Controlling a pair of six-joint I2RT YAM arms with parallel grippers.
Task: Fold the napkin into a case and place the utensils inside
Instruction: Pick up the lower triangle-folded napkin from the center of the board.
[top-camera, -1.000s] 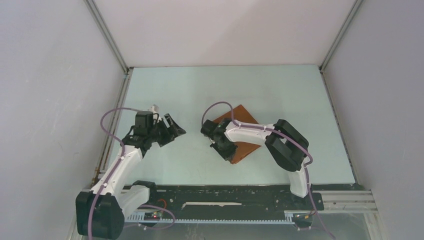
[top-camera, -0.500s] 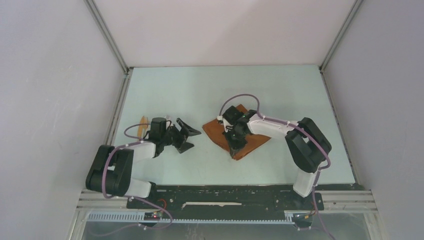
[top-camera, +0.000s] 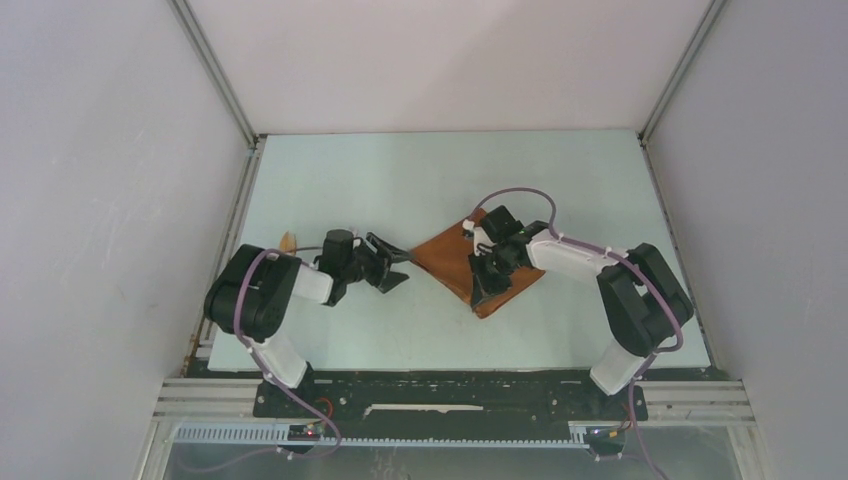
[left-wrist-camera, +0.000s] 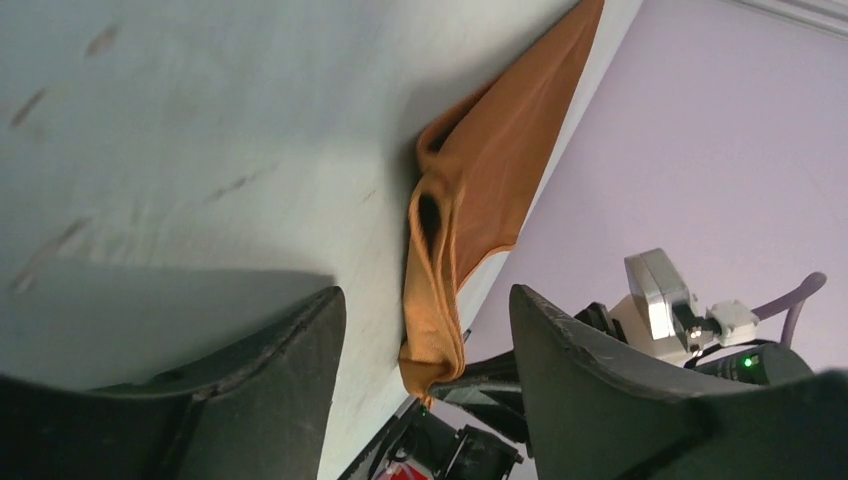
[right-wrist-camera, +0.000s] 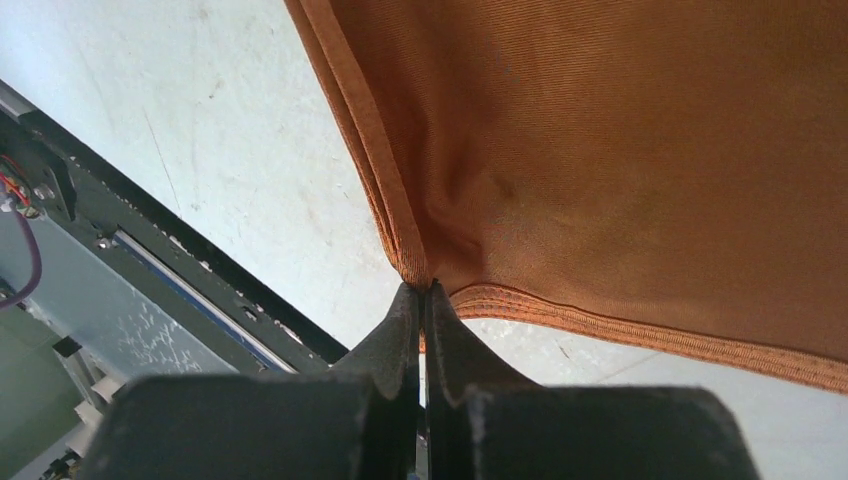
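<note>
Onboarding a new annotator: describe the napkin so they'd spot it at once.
On the pale green table, look just right of centre. The napkin lies there as a diamond, one corner pinched in the shut fingers of the right gripper. It is the only rust-orange cloth there; everything near it is black or white hardware.

Bright, soft, even light in all the pictures.
The left gripper (left-wrist-camera: 425, 300) looks dark and a bit blurry up close, and it throws a grey shadow on the table (left-wrist-camera: 200, 120).

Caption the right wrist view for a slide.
Right tool pinches a corner of the orange napkin over the pale table.
</note>
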